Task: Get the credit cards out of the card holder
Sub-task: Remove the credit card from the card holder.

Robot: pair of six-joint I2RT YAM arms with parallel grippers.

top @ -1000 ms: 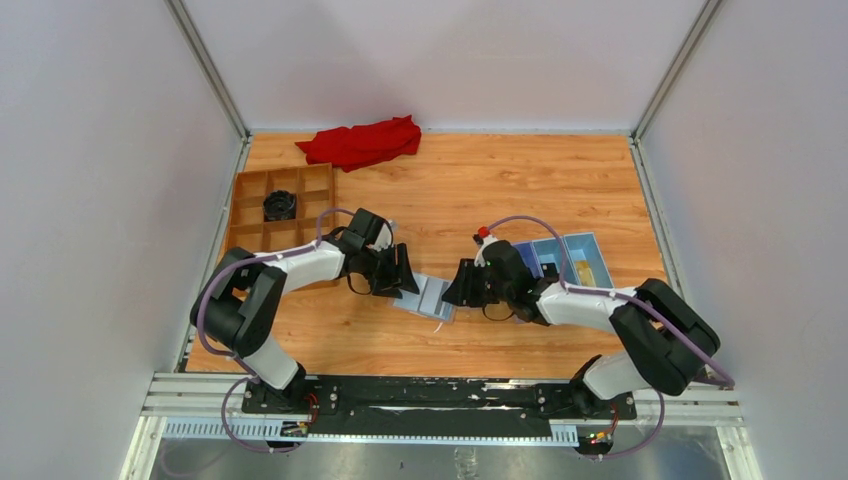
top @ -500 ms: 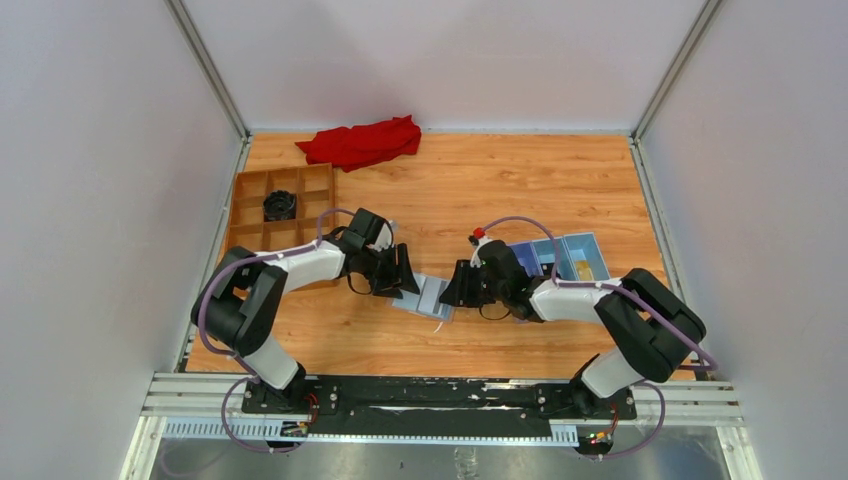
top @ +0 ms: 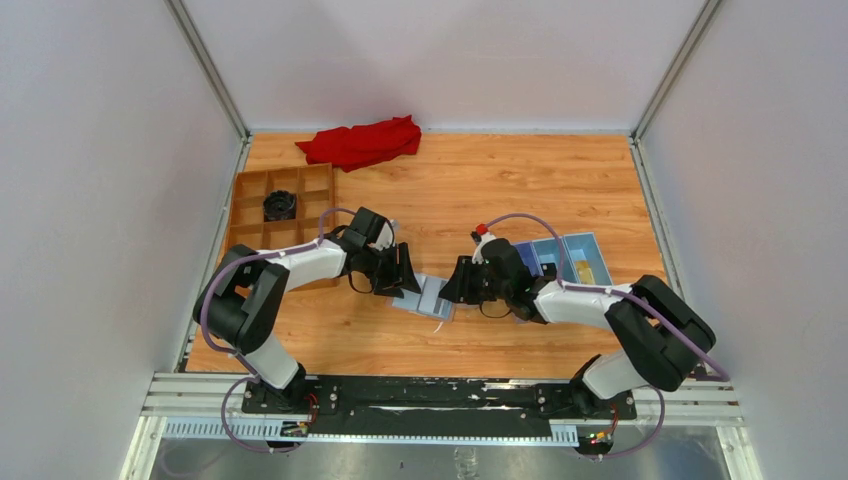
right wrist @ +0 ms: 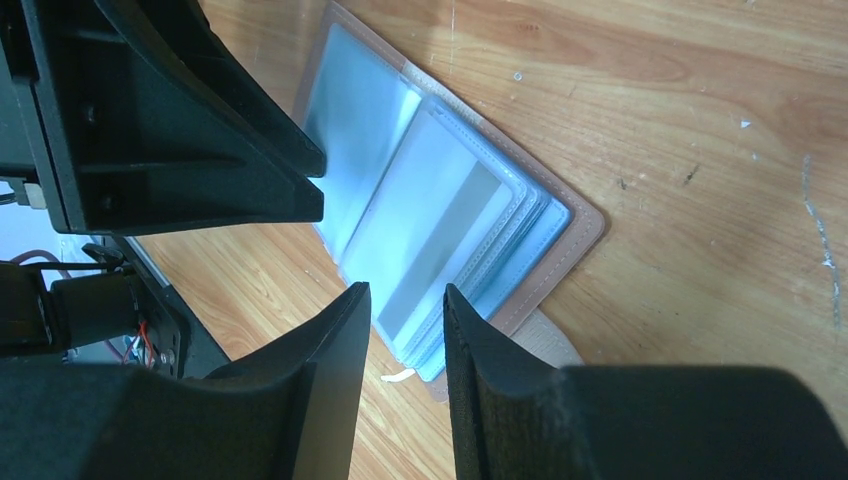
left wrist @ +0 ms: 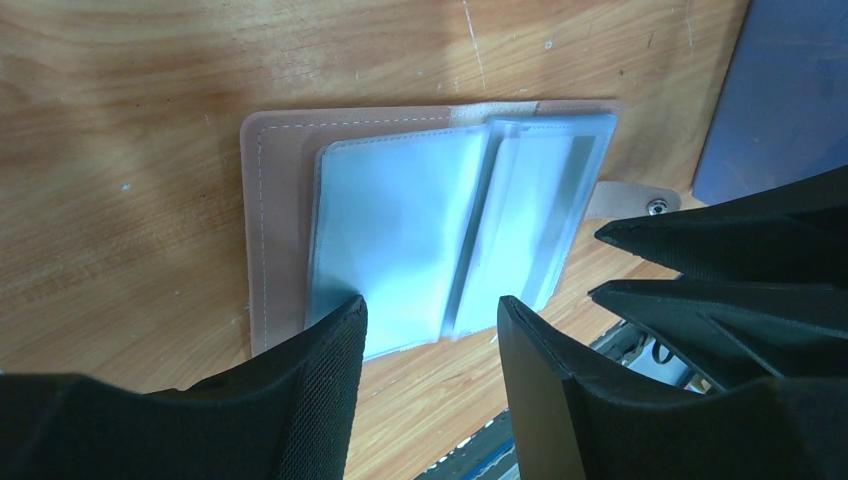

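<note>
The card holder (top: 428, 296) lies open on the wooden table between both grippers, tan-pink outside with pale blue clear sleeves (left wrist: 400, 220). The credit cards stay inside the sleeves; only a grey band (right wrist: 440, 240) shows through the top sleeve of the right half. My left gripper (left wrist: 430, 310) is open at the holder's left half, one fingertip (left wrist: 335, 330) over the sleeve's edge and nothing between the jaws. My right gripper (right wrist: 407, 295) hovers at the right half's stacked sleeves (right wrist: 500, 270), jaws a narrow gap apart and gripping nothing.
Pale blue open boxes (top: 560, 258) stand right behind my right arm, and a deep blue box (left wrist: 790, 100) shows beside the holder. A brown compartment tray (top: 255, 215) with a black object (top: 281, 205) is at the left. A red cloth (top: 362, 142) lies at the back.
My right gripper has edged slightly left toward the holder. The left arm and the holder have not moved.
</note>
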